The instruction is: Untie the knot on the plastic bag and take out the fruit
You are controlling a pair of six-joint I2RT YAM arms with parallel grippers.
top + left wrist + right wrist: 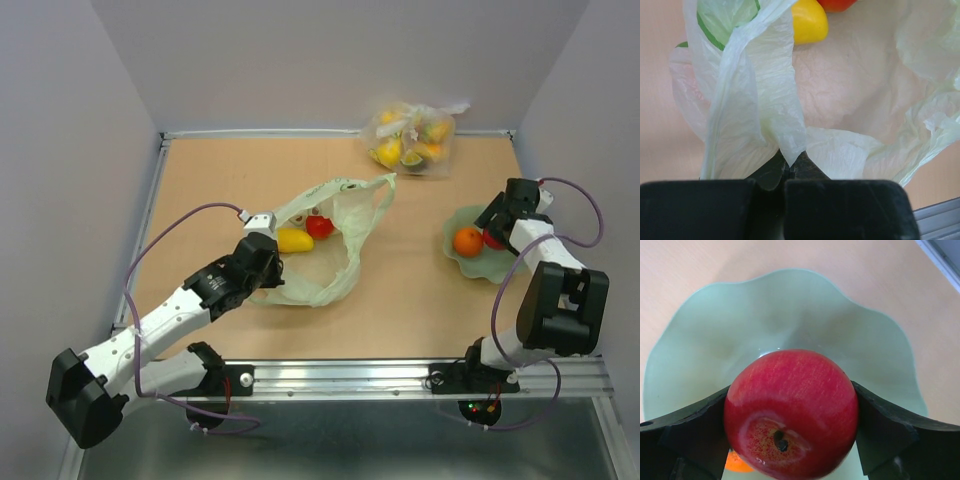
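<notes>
Red toy apple (790, 405) between the opening fingers of my right gripper (790, 432) may roll off the wavy green plate (790, 310). My left gripper (787, 170) pinches the thin pale green plastic bag (775, 100).

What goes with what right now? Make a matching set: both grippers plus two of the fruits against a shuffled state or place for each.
Things:
1. left gripper
2. right gripper
3. orange
4. yellow mango

States or places:
A. lying on the green plate
B. inside the open green bag
C. shut on the green bag's edge
D. opening around a red apple over the plate

Pairs: 1-C, 2-D, 3-A, 4-B.
</notes>
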